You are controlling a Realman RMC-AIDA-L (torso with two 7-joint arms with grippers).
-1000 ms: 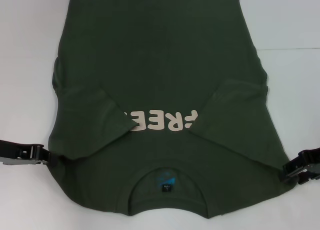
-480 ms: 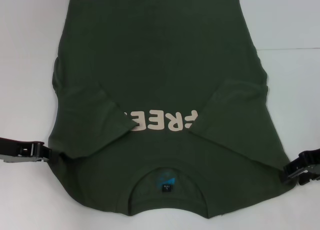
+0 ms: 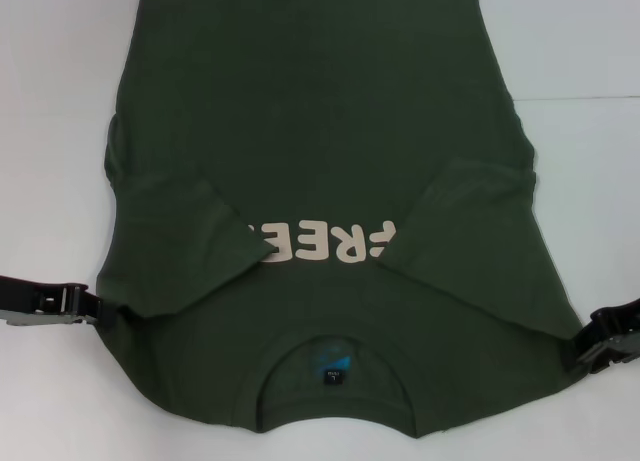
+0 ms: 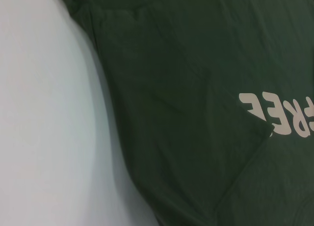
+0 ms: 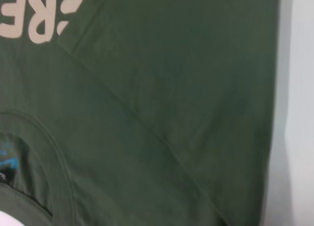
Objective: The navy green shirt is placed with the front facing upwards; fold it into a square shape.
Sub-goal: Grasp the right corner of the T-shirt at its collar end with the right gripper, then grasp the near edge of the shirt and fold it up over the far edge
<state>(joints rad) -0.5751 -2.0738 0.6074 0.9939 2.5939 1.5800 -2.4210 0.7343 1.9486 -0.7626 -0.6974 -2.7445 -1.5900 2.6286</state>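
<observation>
**Both grippers at the shoulders, ready for the long fold**

The navy green shirt (image 3: 320, 181) lies flat on the white worktop (image 3: 50, 131), front up, collar towards the robot and hem at the far side. Both short sleeves are already turned in over the chest, their edges covering the ends of the cream "FREE!" lettering (image 3: 322, 243). The neck label (image 3: 332, 377) shows inside the collar.

The left gripper (image 3: 88, 309) sits at the shirt's left shoulder edge and the right gripper (image 3: 585, 349) at the right shoulder edge, each touching the cloth low against the worktop. The left pair of jaws is pinching the fabric, but from here I cannot tell whether the right pair is pinching it yet or merely resting beside it; the wrist views show only cloth.

To my eye the step in hand is taking both shoulder corners to carry the collar end over towards the hem. To do it well, each grip should catch the folded-in sleeve layer together with the body beneath, or the sleeves may slide back out. The two arms ought to lift evenly and travel together, keeping the cloth between them lightly taut so the crease falls straight.
</observation>
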